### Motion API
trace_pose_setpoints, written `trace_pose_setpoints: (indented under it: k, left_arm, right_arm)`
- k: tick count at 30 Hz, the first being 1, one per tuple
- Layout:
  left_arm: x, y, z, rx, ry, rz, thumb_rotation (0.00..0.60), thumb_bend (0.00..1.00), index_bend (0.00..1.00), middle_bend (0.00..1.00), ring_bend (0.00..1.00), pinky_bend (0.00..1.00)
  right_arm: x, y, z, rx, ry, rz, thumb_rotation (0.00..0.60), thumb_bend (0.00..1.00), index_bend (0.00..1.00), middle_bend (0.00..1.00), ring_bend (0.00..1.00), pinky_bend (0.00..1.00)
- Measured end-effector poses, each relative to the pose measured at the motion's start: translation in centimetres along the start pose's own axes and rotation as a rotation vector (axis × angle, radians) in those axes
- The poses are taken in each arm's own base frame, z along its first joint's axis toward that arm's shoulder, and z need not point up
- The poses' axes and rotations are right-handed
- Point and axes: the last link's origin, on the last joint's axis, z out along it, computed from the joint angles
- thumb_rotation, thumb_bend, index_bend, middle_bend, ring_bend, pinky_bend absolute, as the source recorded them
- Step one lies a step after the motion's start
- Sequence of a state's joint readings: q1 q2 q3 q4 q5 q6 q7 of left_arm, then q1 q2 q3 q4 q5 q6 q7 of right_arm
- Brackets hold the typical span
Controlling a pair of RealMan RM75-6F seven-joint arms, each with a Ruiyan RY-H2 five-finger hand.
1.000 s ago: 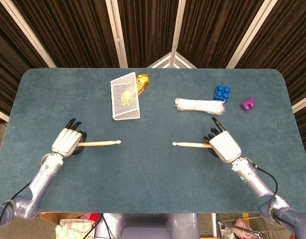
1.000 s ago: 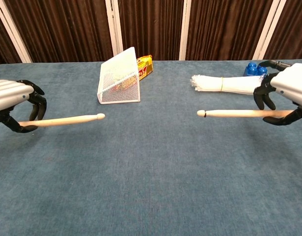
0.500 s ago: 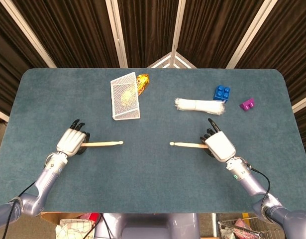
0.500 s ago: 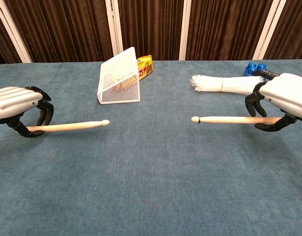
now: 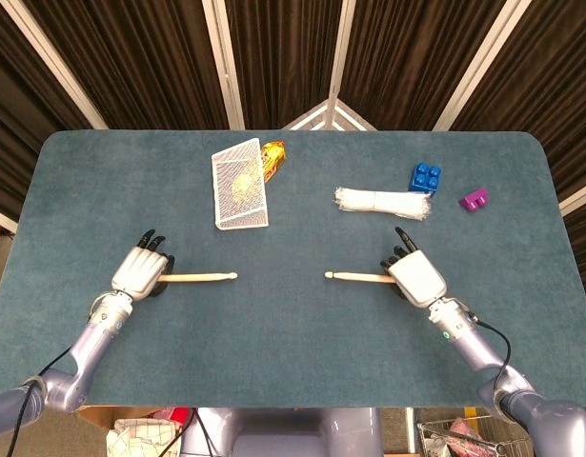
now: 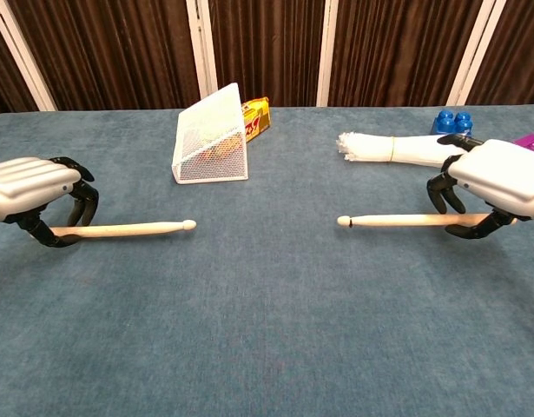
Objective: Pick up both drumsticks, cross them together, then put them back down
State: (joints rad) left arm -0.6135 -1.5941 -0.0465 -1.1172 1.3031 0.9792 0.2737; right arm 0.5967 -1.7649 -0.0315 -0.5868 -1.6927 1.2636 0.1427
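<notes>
Two pale wooden drumsticks lie level, tips pointing at each other across a wide gap, low over or on the blue table [image 5: 293,324]. My left hand [image 5: 140,271] [image 6: 32,187] has its fingers curled round the butt of the left drumstick [image 5: 202,277] [image 6: 128,229]. On the other side, my right hand [image 5: 414,276] [image 6: 497,178] grips the butt of the right drumstick [image 5: 354,277] [image 6: 405,221]. Whether the sticks touch the cloth cannot be told.
A tipped white wire basket [image 5: 240,186] with a yellow snack packet [image 5: 273,157] behind it stands at the back left. At the back right are a white bundle of ties [image 5: 383,202], a blue brick [image 5: 425,178] and a purple brick [image 5: 474,199].
Both hands have come down towards the table with their drumsticks. The sticks have levelled out and their tips have drifted slightly inward.
</notes>
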Motion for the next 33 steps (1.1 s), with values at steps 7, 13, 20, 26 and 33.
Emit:
trace_pose_setpoints:
  k: [7, 13, 20, 26, 33]
  left_arm:
    - [0.0, 0.0, 0.0, 0.003, -0.004, 0.006, 0.6, 0.48, 0.59, 0.63, 0.09, 0.0]
    - [-0.1, 0.0, 0.0, 0.008, -0.02, 0.01, 0.6, 0.48, 0.57, 0.61, 0.08, 0.0]
    - [-0.2, 0.2, 0.1, 0.009, -0.031, 0.016, 0.6, 0.48, 0.55, 0.59, 0.07, 0.0]
    - [-0.1, 0.2, 0.0, 0.012, -0.04, 0.019, 0.6, 0.48, 0.51, 0.55, 0.06, 0.0]
    - [0.0, 0.2, -0.1, 0.015, -0.046, 0.022, 0.6, 0.48, 0.47, 0.51, 0.04, 0.0]
  right_arm:
    - [-0.3, -0.1, 0.3, 0.006, -0.012, 0.013, 0.6, 0.43, 0.71, 0.66, 0.36, 0.0]
    - [-0.7, -0.1, 0.2, 0.005, -0.036, 0.017, 0.6, 0.43, 0.68, 0.63, 0.31, 0.0]
    - [-1.1, 0.1, 0.2, -0.027, -0.072, 0.015, 0.6, 0.43, 0.65, 0.63, 0.3, 0.0]
    - [-1.2, 0.0, 0.2, -0.053, -0.083, 0.018, 0.6, 0.43, 0.62, 0.61, 0.29, 0.0]
    - [-1.4, 0.0, 0.1, -0.072, -0.117, 0.015, 0.6, 0.43, 0.57, 0.57, 0.27, 0.0]
